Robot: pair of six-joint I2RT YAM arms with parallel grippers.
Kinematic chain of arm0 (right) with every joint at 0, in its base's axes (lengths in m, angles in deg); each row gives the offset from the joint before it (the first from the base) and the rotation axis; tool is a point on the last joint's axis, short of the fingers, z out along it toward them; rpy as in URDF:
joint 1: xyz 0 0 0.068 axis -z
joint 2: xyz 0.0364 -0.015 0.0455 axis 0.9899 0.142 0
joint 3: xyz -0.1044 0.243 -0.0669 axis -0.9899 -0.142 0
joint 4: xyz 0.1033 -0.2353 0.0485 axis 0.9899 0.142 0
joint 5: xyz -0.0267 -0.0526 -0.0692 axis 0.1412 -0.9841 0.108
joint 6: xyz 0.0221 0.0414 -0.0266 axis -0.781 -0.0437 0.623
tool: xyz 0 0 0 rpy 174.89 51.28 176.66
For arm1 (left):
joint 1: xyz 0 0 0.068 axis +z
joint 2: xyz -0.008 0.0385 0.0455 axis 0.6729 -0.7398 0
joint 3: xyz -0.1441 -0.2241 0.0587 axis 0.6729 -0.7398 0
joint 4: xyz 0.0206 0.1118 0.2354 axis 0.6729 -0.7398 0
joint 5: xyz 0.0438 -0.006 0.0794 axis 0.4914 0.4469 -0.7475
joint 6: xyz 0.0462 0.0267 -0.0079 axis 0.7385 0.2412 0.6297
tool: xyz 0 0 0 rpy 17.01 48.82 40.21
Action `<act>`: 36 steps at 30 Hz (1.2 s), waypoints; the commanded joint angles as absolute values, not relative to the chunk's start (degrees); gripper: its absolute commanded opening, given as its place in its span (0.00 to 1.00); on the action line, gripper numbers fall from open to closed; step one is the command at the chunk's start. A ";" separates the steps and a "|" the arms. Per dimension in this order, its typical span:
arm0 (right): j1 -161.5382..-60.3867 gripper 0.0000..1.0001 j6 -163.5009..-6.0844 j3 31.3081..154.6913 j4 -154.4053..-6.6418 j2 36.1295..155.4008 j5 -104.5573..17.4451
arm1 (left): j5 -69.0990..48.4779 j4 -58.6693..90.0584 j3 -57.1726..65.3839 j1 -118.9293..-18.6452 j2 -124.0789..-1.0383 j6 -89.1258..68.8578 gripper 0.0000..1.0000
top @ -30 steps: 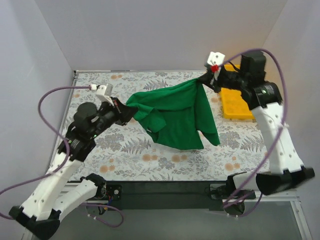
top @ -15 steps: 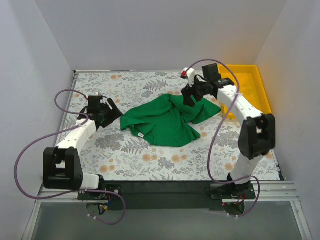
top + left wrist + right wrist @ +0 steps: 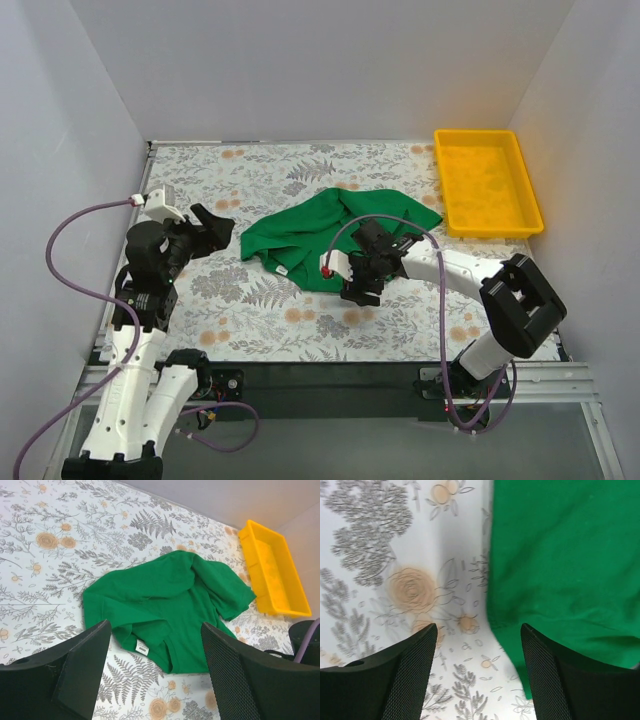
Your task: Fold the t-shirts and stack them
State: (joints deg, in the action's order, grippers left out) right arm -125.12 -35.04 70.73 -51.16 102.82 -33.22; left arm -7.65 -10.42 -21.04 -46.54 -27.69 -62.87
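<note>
The green t-shirt (image 3: pixel 335 238) lies crumpled on the flower-patterned table, one sleeve spread to the right. Its white neck label (image 3: pixel 141 649) shows at the near left fold. My left gripper (image 3: pixel 218 228) hovers left of the shirt, apart from it, open and empty; in the left wrist view the t-shirt (image 3: pixel 170 597) lies beyond the left gripper (image 3: pixel 156 628). My right gripper (image 3: pixel 360 285) hangs low over the shirt's near edge, open. In the right wrist view the hem of the t-shirt (image 3: pixel 560 555) runs under the right gripper (image 3: pixel 478 628), with nothing pinched.
An empty yellow tray (image 3: pixel 488 180) stands at the back right corner, also in the left wrist view as the tray (image 3: pixel 272 570). White walls close the table on three sides. A purple cable loops above the shirt by the right wrist.
Both grippers opened and let the shirt go; it dropped from being stretched in the air into a heap. The left arm drew back left, the right swung down to the shirt's near edge.
</note>
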 commanded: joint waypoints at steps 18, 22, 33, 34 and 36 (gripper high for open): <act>-136.21 0.01 -23.59 76.95 -37.47 108.82 -20.37 | -11.10 -12.78 -29.04 -48.96 -19.85 -59.38 0.72; -148.26 0.01 -20.93 80.29 -29.01 108.46 -13.23 | -10.75 -12.60 -29.13 -49.14 -20.46 -59.29 0.71; -127.14 0.98 -26.65 96.30 -28.64 111.64 -10.06 | -1.89 -10.59 -28.77 -49.23 -23.88 -61.92 0.74; -125.10 0.98 -28.91 95.51 -30.82 110.06 -10.67 | 0.04 -9.97 -29.21 -49.23 -24.67 -63.14 0.73; -120.71 0.98 -32.87 91.12 -36.35 105.40 -17.50 | 7.68 -7.52 -30.88 -49.23 -28.17 -68.14 0.73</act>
State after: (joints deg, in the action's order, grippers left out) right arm -124.49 -28.40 93.90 -33.46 113.23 -14.58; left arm -1.60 -10.11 -28.91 -49.01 -25.15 -63.31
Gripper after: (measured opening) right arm 0.983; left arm 0.734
